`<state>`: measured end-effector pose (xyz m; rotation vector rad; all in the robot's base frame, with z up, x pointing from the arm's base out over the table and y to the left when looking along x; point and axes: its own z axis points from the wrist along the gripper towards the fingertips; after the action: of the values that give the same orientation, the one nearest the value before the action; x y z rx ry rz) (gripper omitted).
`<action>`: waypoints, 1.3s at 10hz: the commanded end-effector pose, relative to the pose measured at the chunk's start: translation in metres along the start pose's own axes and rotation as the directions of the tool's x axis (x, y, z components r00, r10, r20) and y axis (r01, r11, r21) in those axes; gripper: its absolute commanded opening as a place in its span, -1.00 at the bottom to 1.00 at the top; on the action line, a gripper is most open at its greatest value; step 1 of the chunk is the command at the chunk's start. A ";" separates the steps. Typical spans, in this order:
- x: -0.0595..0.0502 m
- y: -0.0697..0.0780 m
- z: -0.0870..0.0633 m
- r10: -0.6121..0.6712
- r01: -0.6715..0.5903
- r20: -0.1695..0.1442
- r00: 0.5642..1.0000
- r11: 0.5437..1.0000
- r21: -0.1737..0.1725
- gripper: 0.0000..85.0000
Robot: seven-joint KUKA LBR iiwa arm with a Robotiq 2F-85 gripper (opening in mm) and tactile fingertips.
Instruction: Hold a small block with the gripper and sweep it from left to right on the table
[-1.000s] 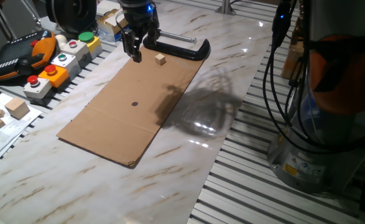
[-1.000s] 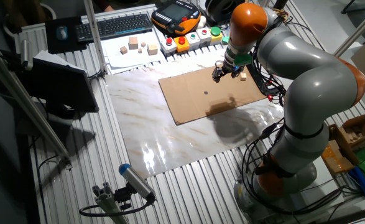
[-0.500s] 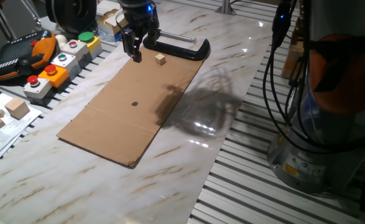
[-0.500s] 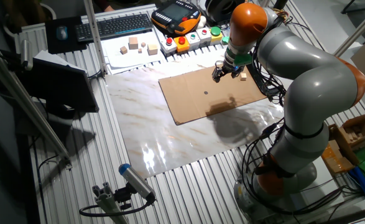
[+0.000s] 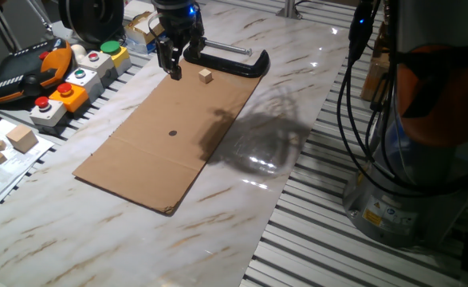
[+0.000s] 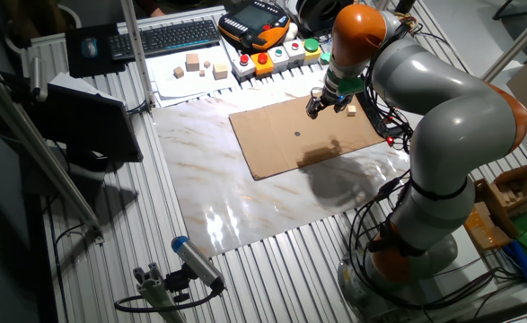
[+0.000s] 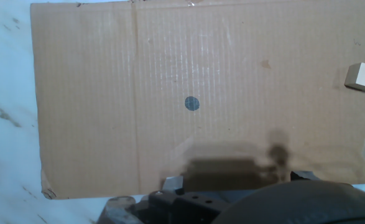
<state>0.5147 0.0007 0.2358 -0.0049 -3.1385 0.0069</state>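
Item one: we are looking at the table [image 5: 297,72], white marble, with a cardboard sheet [image 5: 170,143] lying flat on it. Bare marble is showing around the sheet's near and side edges; a black clamp [image 5: 232,62] is lying along the sheet's far edge, and button boxes [image 5: 78,76] are standing just off the marble beyond the sheet's far corner.

Item two: we are seeing the small block [image 5: 206,76] sitting on the cardboard near its far edge, just before the clamp, untouched.

Item three: we are finding the gripper [image 5: 172,70] hanging beside the block, apart from it, fingers pointing down high over the sheet's middle part. It is holding nothing; its jaws are fully open.

Item four: in the hand view the block [image 7: 362,76] is lying at the sheet's right edge.
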 end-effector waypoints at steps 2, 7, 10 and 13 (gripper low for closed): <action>0.000 0.000 -0.001 0.051 -0.047 -0.031 0.998 0.994 0.102 -0.98; -0.002 -0.004 0.001 0.048 -0.044 -0.031 0.998 0.993 0.106 -0.98; -0.008 -0.019 0.008 0.035 -0.032 -0.031 0.999 0.995 0.095 -0.98; -0.013 -0.034 0.012 0.032 -0.029 -0.028 0.999 0.995 0.095 -0.98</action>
<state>0.5281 -0.0347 0.2234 -0.0512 -3.1046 0.1502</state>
